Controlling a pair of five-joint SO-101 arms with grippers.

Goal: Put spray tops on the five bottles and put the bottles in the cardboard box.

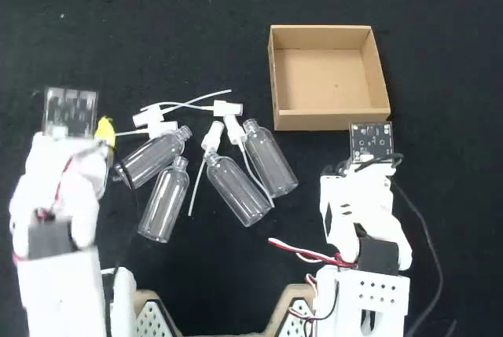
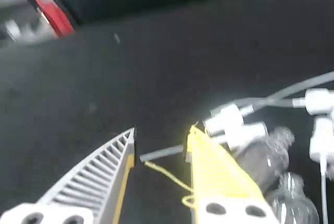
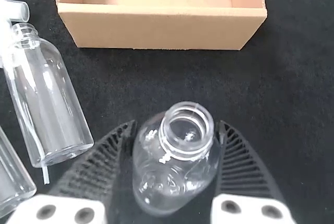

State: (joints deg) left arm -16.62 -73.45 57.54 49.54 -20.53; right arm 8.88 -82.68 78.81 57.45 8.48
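Four bottles (image 1: 236, 188) are lying on their sides on the table (image 1: 440, 78), near the cardboard box (image 1: 330, 119). The spray tops (image 1: 228, 108) are lying loose just beside their necks, and as far as I can judge none is sitting screwed on. The box is standing empty, so nothing is counting as finished yet. The right claw (image 3: 176, 125) is gripping the fifth bottle (image 3: 175, 172) by its shoulders, with its jaws closed against both sides. That bottle's open neck is pointing up and wearing no top. The left claw (image 2: 163, 130) is hanging over the table with its jaws spread, holding nothing, close to two of the tops. All five cappings and all five placements are waiting to be done.
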